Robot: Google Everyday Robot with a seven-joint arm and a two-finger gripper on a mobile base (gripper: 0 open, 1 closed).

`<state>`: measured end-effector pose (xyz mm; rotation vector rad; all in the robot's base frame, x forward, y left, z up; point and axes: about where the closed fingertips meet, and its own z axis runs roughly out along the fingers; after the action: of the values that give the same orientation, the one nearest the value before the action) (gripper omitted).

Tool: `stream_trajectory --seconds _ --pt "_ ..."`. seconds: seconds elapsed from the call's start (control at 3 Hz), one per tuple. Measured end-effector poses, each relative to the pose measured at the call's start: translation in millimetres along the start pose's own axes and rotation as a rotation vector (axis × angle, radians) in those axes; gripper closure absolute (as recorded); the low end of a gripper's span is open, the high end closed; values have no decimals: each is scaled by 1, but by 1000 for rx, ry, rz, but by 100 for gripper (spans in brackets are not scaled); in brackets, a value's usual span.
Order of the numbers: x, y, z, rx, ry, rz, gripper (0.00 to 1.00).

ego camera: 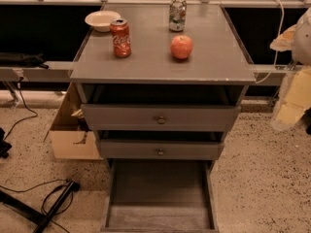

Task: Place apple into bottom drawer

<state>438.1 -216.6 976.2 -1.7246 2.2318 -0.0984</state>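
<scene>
On the grey cabinet top sits the apple, beside a cola can. The bottom drawer is pulled out. The gripper hangs at the right edge, well apart; it is open.

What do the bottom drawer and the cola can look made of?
The bottom drawer looks like grey-painted wood, its floor worn paler with streaks. The cola can seems metal, glossy red print, silver rim. The gripper is probably the pale shape at the right edge, away from the apple.
</scene>
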Motion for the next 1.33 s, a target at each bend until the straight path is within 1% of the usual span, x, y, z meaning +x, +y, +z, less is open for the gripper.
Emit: stream_trajectory --seconds 0.33,0.67,1.0,1.33 --pt "0 -1 -1 7 -4 3 0" --pt "3 -8 -6 45 -28 18 0" --pt "5 -61 -1 120 -155 21 0" --pt "-9 -134 22 159 -346 41 0"
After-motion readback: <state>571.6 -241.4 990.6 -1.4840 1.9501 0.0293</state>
